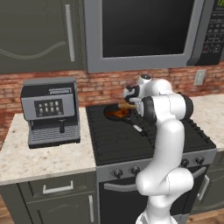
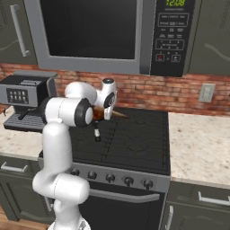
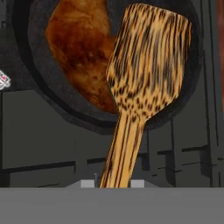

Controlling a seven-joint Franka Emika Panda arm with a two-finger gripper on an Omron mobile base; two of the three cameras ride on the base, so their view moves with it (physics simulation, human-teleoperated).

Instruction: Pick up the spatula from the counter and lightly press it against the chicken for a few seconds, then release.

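Black stove (image 1: 114,141), flat wood-grained spatula (image 3: 148,65)

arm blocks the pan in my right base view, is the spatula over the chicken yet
observer: yes. In the hand view the spatula blade overlaps one edge of the chicken, which lies in the pan.
operator: is it gripped
observer: the handle runs down between the tips of the gripper, which is shut on it.
operator: touching the meat
observer: contact cannot be told. The left base view shows the pan at the rear left of the stove, with the spatula just above it.
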